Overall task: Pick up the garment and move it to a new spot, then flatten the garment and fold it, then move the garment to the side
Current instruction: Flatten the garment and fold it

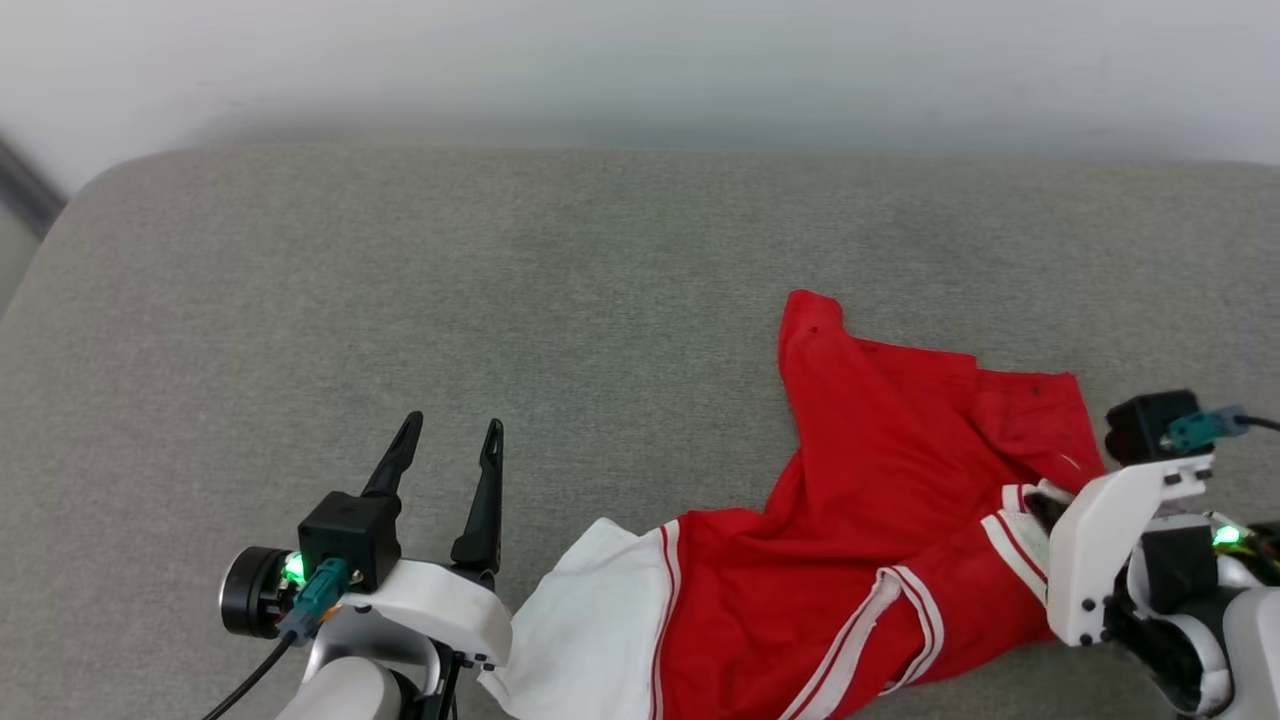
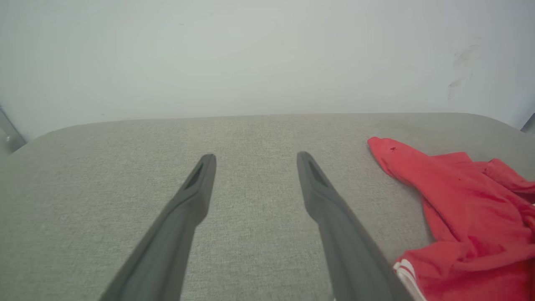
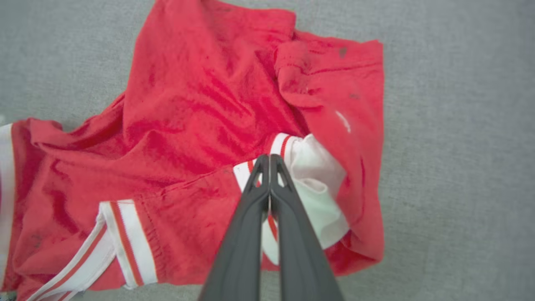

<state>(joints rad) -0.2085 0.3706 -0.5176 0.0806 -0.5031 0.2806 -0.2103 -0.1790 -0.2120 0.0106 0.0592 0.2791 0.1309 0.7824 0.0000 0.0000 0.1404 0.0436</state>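
Observation:
The garment (image 1: 880, 500) lies crumpled on the grey cushion, red with a white sleeve (image 1: 590, 630) and red-and-white striped trim; no lettering shows. My right gripper (image 3: 269, 156) is shut, its tips hovering over the garment (image 3: 200, 117) at the striped trim beside a bunched white sleeve (image 3: 317, 175). In the head view the right gripper (image 1: 1042, 508) sits at the garment's right edge, mostly hidden by its white wrist. My left gripper (image 1: 452, 425) hovers open over bare cushion left of the garment. In the left wrist view, that left gripper (image 2: 256, 156) holds nothing and the garment (image 2: 459, 200) lies to its right.
The grey fabric cushion (image 1: 500, 300) spans the view, with a rounded far-left corner and a white wall (image 1: 640, 60) behind it. Bare cushion stretches left of and behind the garment.

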